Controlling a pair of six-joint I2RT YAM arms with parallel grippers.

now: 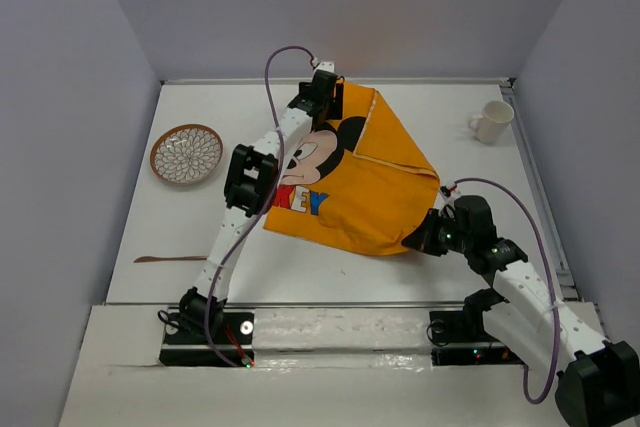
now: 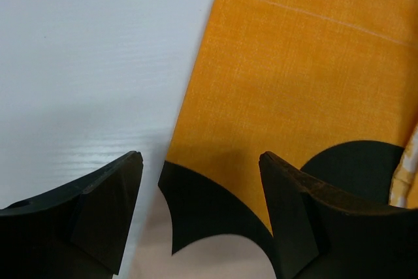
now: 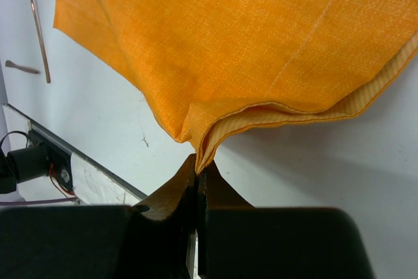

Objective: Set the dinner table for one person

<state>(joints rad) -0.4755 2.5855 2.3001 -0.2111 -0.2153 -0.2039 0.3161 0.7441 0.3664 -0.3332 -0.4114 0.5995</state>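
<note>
the left pincer hangs spread over the orange mat while the right pincer pinches its corner.

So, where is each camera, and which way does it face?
Top external: above and behind the arm bases, looking down on the table; both arms show.
Left wrist: on the left arm, facing the orange Mickey Mouse cloth edge; open left gripper shows.
Right wrist: on the right arm, facing a cloth corner in the shut right gripper.
Shared: the cloth.
</note>
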